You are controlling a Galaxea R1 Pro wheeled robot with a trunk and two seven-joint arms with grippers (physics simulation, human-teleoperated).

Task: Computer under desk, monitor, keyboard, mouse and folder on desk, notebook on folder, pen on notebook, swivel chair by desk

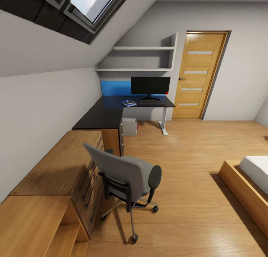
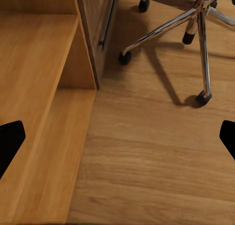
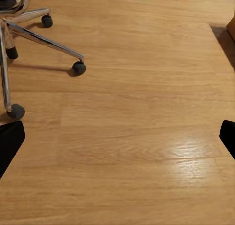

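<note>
Chair (image 1: 124,177) sits nearest, w/ back to robot, well apart from surface (image 1: 111,113); both claws (image 2: 117,137) (image 3: 117,137) spread open, empty. Approach seat front, check for folder first.

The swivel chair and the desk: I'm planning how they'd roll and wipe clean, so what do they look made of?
The swivel chair looks upholstered in matte grey fabric, with black plastic-looking armrests; its star base gleams like polished metal. The desk top looks like glossy black laminate, faintly reflecting the blue panel behind it. These are renders, so materials are guesses.
</note>
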